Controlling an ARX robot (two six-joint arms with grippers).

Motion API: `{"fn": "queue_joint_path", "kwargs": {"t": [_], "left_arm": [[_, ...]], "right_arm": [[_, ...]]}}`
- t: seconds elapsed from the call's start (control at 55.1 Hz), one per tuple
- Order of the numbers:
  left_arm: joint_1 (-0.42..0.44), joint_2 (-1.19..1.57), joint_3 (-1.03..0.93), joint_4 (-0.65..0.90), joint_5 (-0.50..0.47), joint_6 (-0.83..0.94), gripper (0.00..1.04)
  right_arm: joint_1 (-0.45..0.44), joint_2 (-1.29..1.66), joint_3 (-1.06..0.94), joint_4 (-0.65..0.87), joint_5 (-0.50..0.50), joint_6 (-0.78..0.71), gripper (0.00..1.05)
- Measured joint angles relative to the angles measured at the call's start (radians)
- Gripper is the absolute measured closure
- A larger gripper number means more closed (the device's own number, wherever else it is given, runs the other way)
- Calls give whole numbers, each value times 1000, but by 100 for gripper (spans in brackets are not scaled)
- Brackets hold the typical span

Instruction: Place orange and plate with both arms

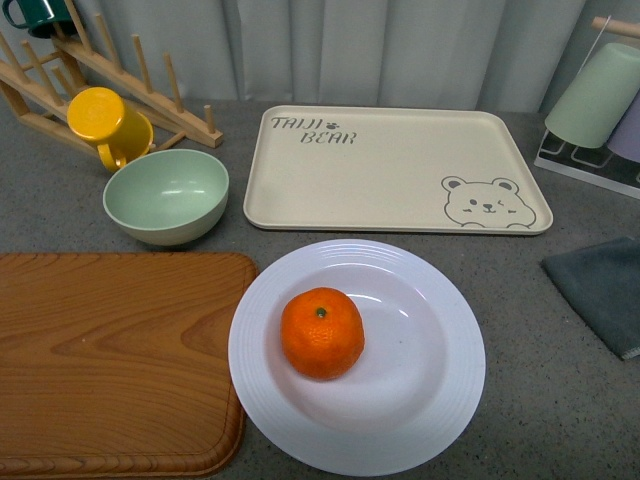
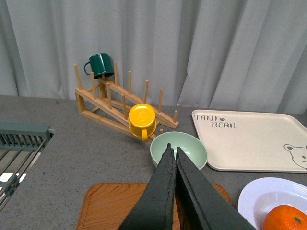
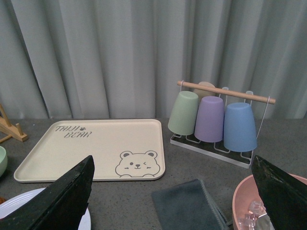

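The orange (image 1: pixel 321 333) rests left of centre in the well of the white ribbed plate (image 1: pixel 440 400), which lies on the grey counter near the front edge. Neither arm shows in the front view. In the left wrist view my left gripper (image 2: pixel 172 149) is shut with nothing between its dark fingers, raised over the wooden board; the orange (image 2: pixel 284 218) and the plate (image 2: pixel 252 199) sit off to one side of it. My right gripper (image 3: pixel 172 165) is open wide, its fingers far apart over the grey cloth, with a sliver of the plate (image 3: pixel 12 205) at the edge.
A beige bear tray (image 1: pixel 390 170) lies behind the plate. A pale green bowl (image 1: pixel 166 195), yellow mug (image 1: pixel 108 122) and wooden rack (image 1: pixel 60 70) stand back left, a wooden board (image 1: pixel 110 360) front left. A grey cloth (image 1: pixel 605 290), cup rack (image 3: pixel 216 120) and pink bowl (image 3: pixel 242 203) are on the right.
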Motion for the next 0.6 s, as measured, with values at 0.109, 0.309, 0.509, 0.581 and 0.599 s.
{"fn": "queue_joint_path", "kwargs": {"t": [0.109, 0.309, 0.509, 0.581, 0.599], "left_arm": [[0, 0, 0, 0, 0, 0, 79], [0, 0, 0, -1, 0, 0, 43], [0, 0, 0, -1, 0, 2, 5], [0, 0, 0, -1, 0, 2, 7], [0, 0, 0, -1, 0, 2, 7]], "right_arm": [[0, 0, 0, 0, 0, 0, 9], [0, 0, 0, 0, 0, 0, 9], [0, 0, 0, 0, 0, 0, 9], [-3, 6, 3, -13, -13, 0, 9], [-6, 15, 14, -45, -34, 0, 9]]}}
